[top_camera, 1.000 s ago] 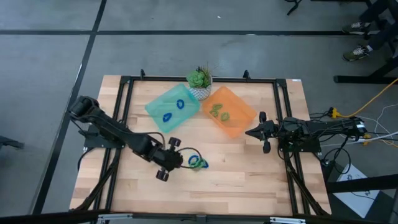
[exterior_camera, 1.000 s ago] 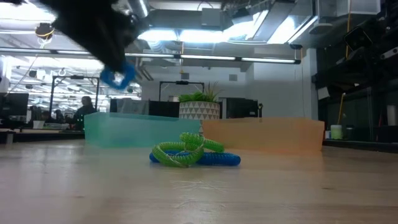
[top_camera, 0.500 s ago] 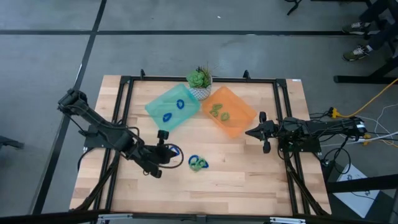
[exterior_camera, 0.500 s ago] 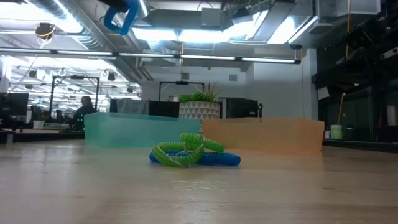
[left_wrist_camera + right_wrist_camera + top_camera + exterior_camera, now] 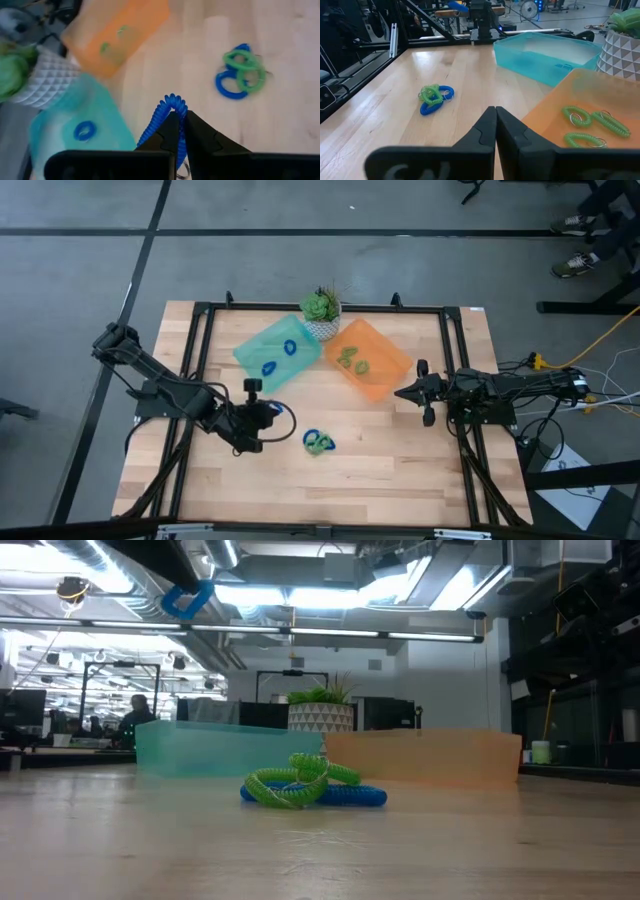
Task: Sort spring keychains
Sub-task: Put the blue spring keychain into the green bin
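— Between the fingers of the left gripper (image 5: 176, 131), what was there?
— A blue spring keychain (image 5: 162, 119), pinched tight and lifted above the table (image 5: 400, 470) (its coil stuck out past the fingertips).
— And the other keychains?
— A green and blue tangle (image 5: 318, 443) lay on the wood just beyond those fingers. Two blue ones were in the teal tray (image 5: 250, 345), green ones in the orange tray (image 5: 385, 365).
— The right gripper (image 5: 422, 395)?
— Closed on nothing, just beside the orange tray.

Potted plant (image 5: 322, 308) at table (image 5: 400, 470) back edge, betw teal tray (image 5: 262, 343) & orange tray (image 5: 385, 368).
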You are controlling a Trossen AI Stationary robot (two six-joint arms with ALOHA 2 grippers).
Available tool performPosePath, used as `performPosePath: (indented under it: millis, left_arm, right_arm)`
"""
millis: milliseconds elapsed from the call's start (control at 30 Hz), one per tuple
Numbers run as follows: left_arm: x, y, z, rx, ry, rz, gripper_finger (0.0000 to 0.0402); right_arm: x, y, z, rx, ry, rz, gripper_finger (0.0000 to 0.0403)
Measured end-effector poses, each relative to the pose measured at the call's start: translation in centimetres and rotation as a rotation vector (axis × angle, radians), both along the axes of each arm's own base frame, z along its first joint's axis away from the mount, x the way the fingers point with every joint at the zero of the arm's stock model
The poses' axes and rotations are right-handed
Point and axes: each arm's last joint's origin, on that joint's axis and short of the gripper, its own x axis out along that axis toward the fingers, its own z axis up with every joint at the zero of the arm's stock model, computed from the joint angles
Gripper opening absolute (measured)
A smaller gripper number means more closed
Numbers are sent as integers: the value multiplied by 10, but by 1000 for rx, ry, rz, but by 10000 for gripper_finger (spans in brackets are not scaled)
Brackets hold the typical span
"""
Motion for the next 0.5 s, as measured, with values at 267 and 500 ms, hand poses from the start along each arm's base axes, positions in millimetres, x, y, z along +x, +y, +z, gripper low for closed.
performPosePath:
  millis: [267, 500]
  left_arm:
    - [-6, 12, -3, 48, -27, 204, 12]
    - [-4, 24, -3, 49, -45, 305, 12]
  right_arm:
    - [0, 0, 0, 0, 0, 0, 7]
    - [0, 0, 0, 0, 0, 0, 7]
